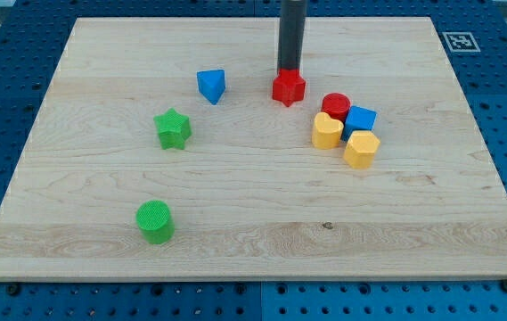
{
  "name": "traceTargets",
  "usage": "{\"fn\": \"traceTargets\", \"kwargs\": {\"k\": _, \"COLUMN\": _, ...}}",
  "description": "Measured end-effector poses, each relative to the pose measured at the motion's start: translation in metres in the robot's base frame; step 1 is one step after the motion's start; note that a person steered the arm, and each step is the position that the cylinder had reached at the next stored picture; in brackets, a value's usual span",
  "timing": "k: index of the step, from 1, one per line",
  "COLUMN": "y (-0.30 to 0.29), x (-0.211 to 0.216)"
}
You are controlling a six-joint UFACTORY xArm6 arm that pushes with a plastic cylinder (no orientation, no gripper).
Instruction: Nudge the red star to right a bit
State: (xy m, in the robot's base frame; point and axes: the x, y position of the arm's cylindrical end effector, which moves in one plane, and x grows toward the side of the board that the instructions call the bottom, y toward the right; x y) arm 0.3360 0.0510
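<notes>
The red star (289, 88) lies on the wooden board (235, 214), a little right of centre near the view's top. My tip (287, 70) stands right at the star's top edge, touching or almost touching it, with the dark rod rising straight up out of the view. To the star's right and slightly lower sits a tight cluster: a red cylinder (335, 105), a blue cube (360, 119), a yellow block (326, 131) and a second yellow block (361, 149).
A blue triangular block (211, 86) lies left of the star. A green star (173, 128) sits further left and lower. A green cylinder (155, 221) is near the view's bottom left. A black-and-white marker (459, 40) is at the board's top right corner.
</notes>
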Motion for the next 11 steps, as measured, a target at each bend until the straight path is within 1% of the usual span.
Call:
{"fn": "traceTargets", "kwargs": {"k": 1, "y": 0.000, "x": 0.015}}
{"fn": "traceTargets", "kwargs": {"k": 2, "y": -0.001, "x": 0.015}}
{"fn": "traceTargets", "kwargs": {"k": 3, "y": -0.027, "x": 0.015}}
{"fn": "traceTargets", "kwargs": {"k": 5, "y": -0.016, "x": 0.027}}
{"fn": "traceTargets", "kwargs": {"k": 6, "y": -0.014, "x": 0.028}}
{"fn": "traceTargets", "kwargs": {"k": 7, "y": -0.017, "x": 0.019}}
{"fn": "traceTargets", "kwargs": {"k": 8, "y": -0.032, "x": -0.019}}
{"fn": "traceTargets", "kwargs": {"k": 9, "y": -0.070, "x": -0.041}}
{"fn": "traceTargets", "kwargs": {"k": 10, "y": -0.118, "x": -0.047}}
{"fn": "traceTargets", "kwargs": {"k": 11, "y": -0.145, "x": -0.047}}
